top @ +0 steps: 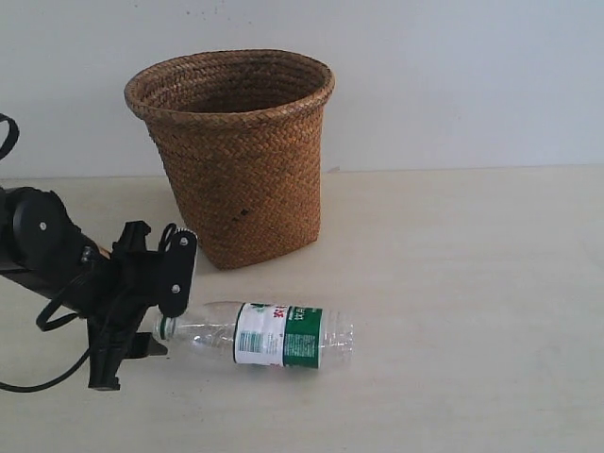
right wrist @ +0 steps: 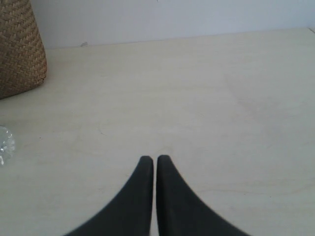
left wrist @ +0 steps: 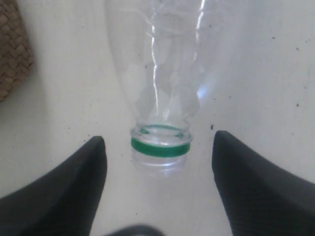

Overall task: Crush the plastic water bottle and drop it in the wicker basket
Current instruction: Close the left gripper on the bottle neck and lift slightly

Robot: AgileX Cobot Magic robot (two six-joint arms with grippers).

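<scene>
Left pincer (left wrist: 158, 139): released, straddling the neck untouched.
Plastic water bottle (top: 274, 333): slick round neck may squirt ahead on closing.

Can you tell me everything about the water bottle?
The plastic water bottle is clear, crinkled, with a green neck ring and a white-and-green label with red marks. It lies on its side on the table, in front of the wicker basket. The left fingers stand open either side of its neck, not touching.
</scene>
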